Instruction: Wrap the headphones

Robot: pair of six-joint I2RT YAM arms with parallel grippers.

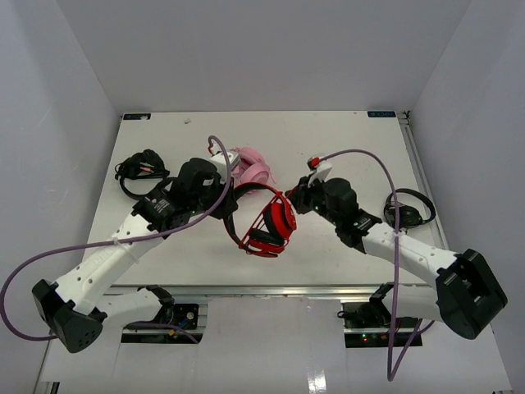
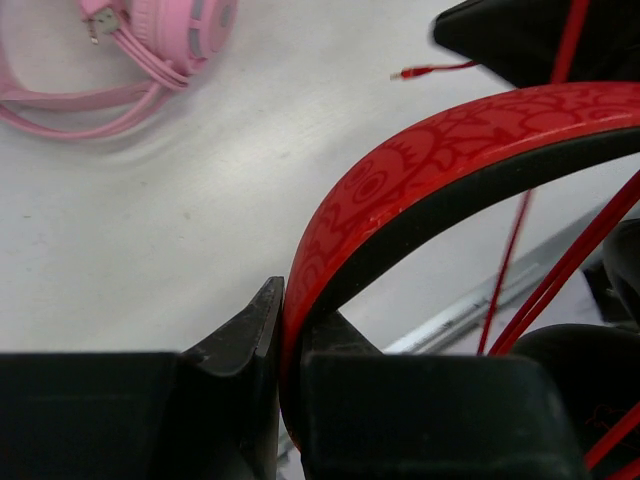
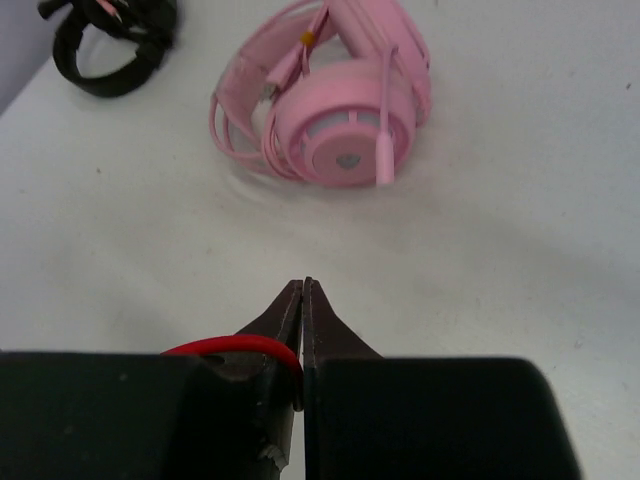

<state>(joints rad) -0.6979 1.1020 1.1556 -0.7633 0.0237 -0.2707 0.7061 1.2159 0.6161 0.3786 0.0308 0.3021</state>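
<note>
Red headphones [image 1: 267, 220] are judged light, with a stiff, springy headband [image 2: 420, 150] that is best gripped firmly, while the thin red cable [image 3: 228, 346] is limp and likely slips unless pinched tight. They are held near the middle of the bench [image 1: 344, 139]: the left pincer [image 2: 284, 300] is clenched on the headband, the right pincer [image 3: 303, 290] on the cable. A printed pattern is seen on the glossy, black-lined band.

The left arm [image 1: 107, 258] and right arm [image 1: 410, 250] reach in from the near edge of the table [image 1: 328, 148], slanting toward each other. The left gripper [image 2: 283, 300] is clamped on the band of the headphones [image 2: 450, 140]. The right gripper [image 3: 303, 290] is pressed closed on their red cable [image 3: 230, 345].
</note>
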